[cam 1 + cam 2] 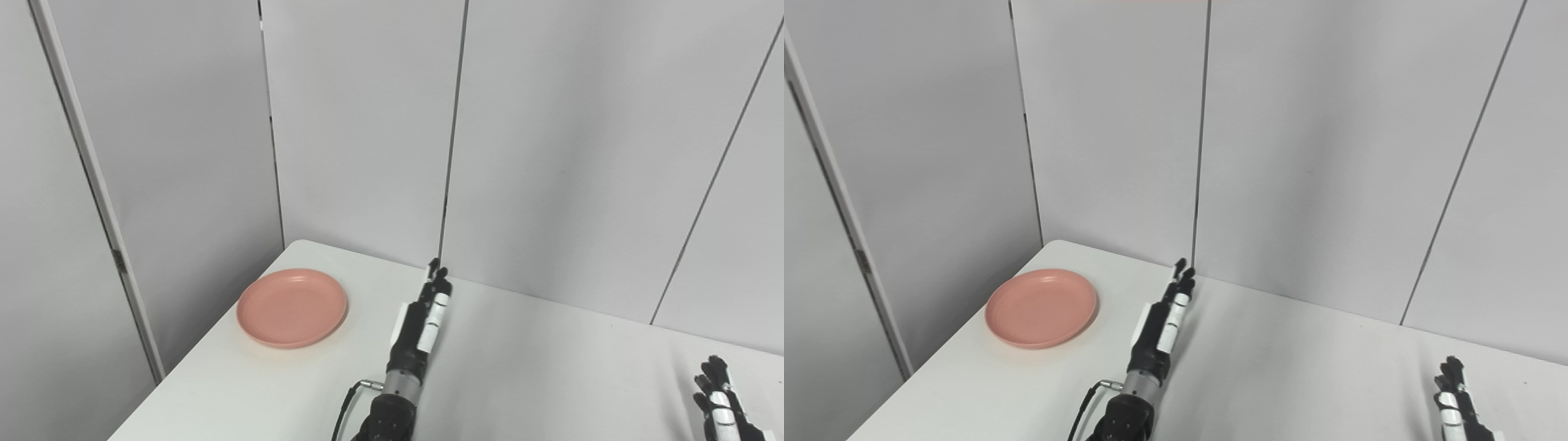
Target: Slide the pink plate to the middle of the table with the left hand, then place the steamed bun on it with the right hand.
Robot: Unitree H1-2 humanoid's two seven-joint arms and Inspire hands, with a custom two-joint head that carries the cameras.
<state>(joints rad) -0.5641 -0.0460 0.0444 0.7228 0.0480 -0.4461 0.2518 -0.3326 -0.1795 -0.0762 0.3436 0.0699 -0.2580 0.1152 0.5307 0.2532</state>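
The pink plate [292,307] lies empty near the far left corner of the white table [520,367]. My left hand [422,321] is raised edge-on above the table, fingers straight and held together, empty, a little to the right of the plate and apart from it. My right hand [719,401] is at the bottom right, fingers up and spread, empty, partly cut off by the picture's edge. No steamed bun is in view.
Grey partition panels [367,122] stand right behind the table and along its left side. The table's left edge [184,373] runs diagonally down to the bottom left. A black cable [343,407] loops by my left wrist.
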